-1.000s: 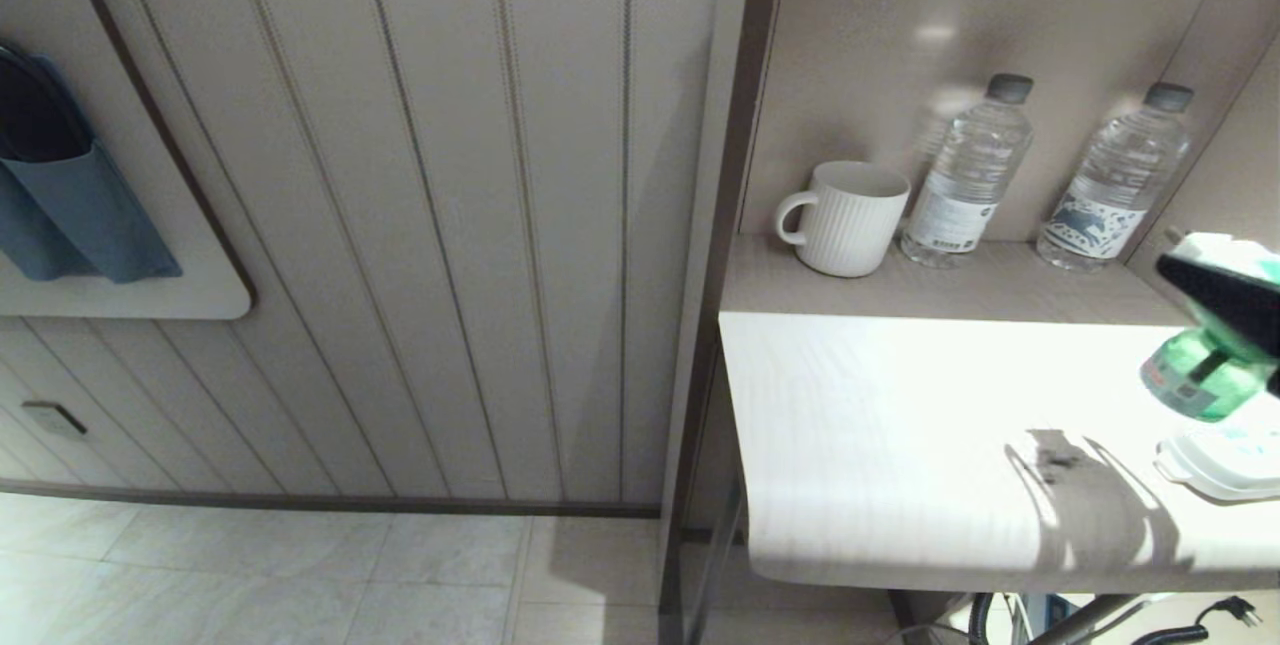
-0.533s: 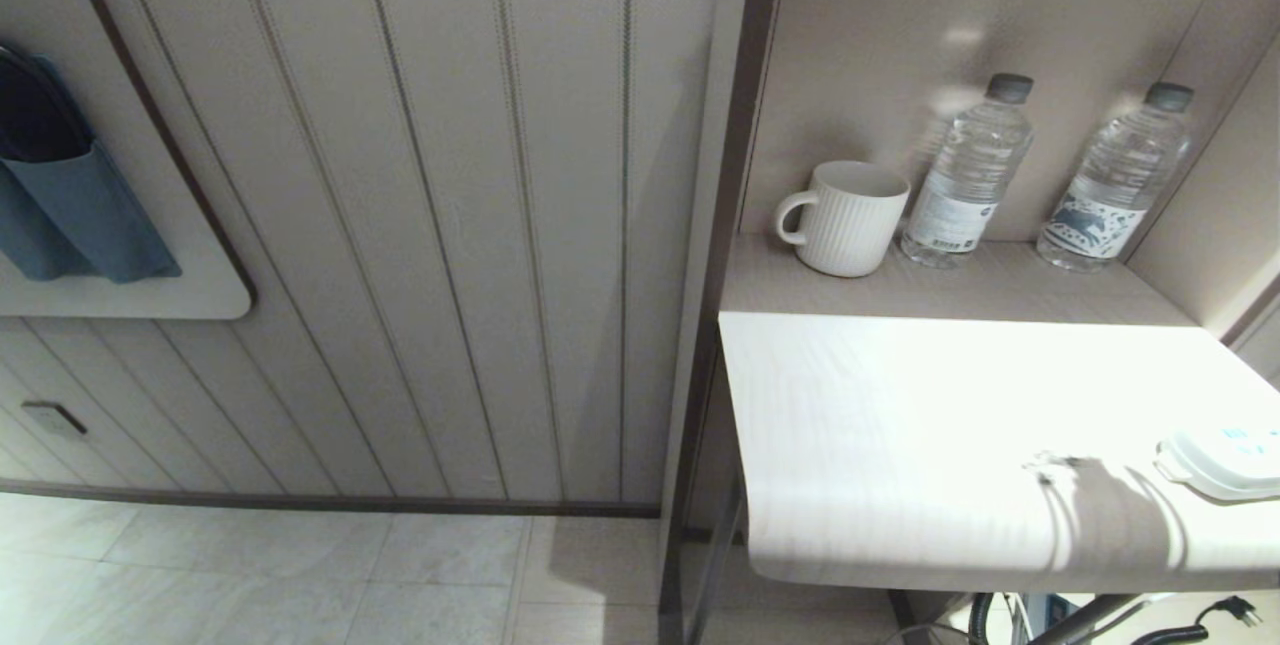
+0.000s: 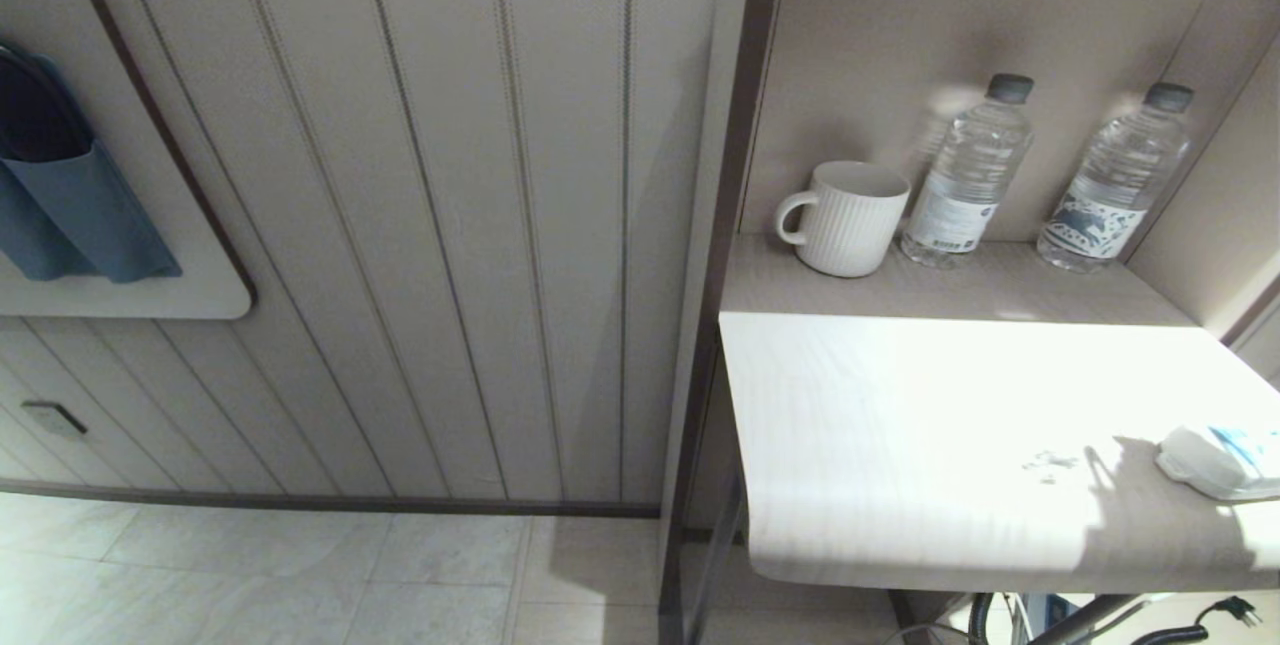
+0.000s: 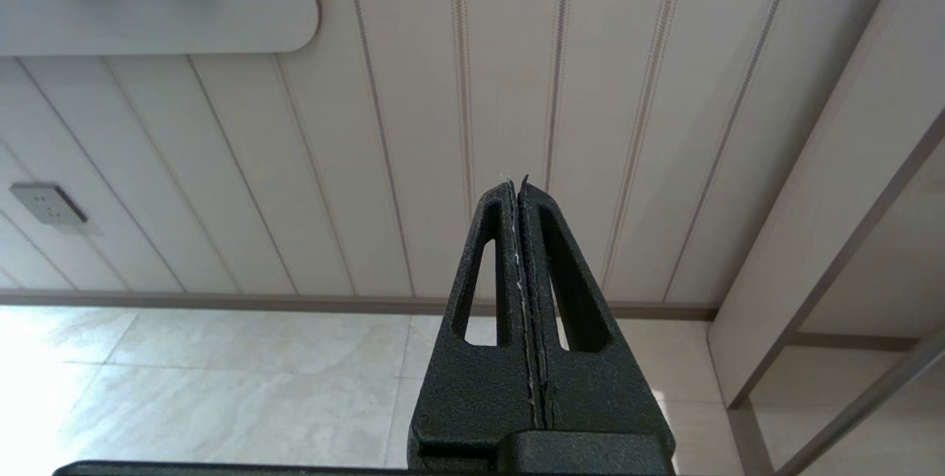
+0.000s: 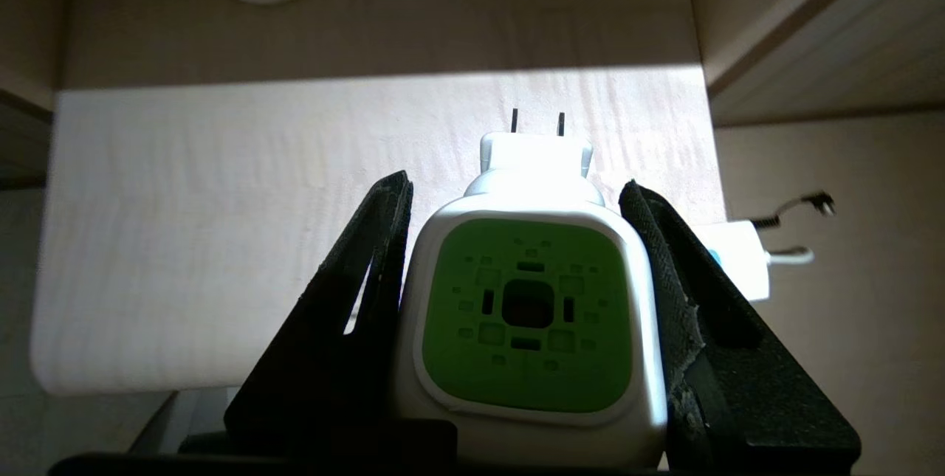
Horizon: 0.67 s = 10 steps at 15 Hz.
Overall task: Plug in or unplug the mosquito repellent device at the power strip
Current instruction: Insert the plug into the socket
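Two prongs stick out from the white head of the mosquito repellent device (image 5: 528,314), bare and pointing out over the sunlit counter (image 3: 900,425), so we judge that it is unplugged and being carried. Our right gripper (image 5: 517,240) has its jaws clamped on the two sides of the device, green cap facing the wrist camera. None of this shows from the head, where neither arm appears.

Only one end of the power strip (image 3: 1215,460) shows in the head view; it lies flat at the counter's right edge, part of a blue socket face showing. From the right wrist, a white end with a cord peeks out past one jaw (image 5: 742,262), which we take to be the same strip, beside the device and not under the prongs.

Our left gripper (image 4: 520,188) hangs off to the side, facing the panelled wall and the floor, jaws pressed together on nothing.

If the plan is to plug in, the next move calls for swinging the device toward the strip, turning the prongs to face a socket, and lining them up with its slots before pushing. A mug (image 3: 848,217) and two water bottles (image 3: 965,175) stand along the back edge, well clear.
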Tool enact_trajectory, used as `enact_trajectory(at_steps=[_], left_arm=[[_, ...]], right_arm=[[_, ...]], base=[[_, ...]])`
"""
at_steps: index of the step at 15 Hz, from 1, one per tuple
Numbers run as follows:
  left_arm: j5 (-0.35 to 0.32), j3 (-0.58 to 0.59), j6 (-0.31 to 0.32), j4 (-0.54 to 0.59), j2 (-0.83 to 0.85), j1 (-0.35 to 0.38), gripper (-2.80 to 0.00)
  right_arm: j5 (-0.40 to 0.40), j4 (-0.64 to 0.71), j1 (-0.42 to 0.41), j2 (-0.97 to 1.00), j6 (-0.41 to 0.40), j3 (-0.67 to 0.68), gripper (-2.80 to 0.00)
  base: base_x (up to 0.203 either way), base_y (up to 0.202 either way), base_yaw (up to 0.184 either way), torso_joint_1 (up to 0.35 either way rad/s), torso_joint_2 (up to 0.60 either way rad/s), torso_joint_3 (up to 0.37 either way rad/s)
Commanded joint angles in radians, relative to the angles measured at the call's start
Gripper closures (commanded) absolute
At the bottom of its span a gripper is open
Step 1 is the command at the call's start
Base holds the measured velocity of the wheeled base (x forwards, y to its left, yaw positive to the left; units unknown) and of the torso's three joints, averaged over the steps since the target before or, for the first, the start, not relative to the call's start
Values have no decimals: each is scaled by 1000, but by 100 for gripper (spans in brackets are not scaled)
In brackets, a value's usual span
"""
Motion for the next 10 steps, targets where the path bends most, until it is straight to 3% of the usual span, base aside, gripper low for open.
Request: enact_trajectory(at_steps=[1, 6, 8, 10], left_arm=[[0, 0, 1, 1, 1, 0, 0], [0, 0, 3, 5, 1, 0, 0], [-2, 0, 3, 7, 1, 0, 0], [-2, 0, 3, 7, 1, 0, 0]], right_arm=[[8, 132, -80, 144, -25, -101, 0], [195, 206, -292, 249, -258, -109, 0], [260, 212, -349, 281, -296, -111, 0], [268, 234, -345, 274, -299, -116, 0]], base=[[0, 0, 0, 0, 0, 0], [0, 0, 0, 0, 0, 0], [0, 0, 0, 0, 0, 0], [0, 0, 0, 0, 0, 0]])
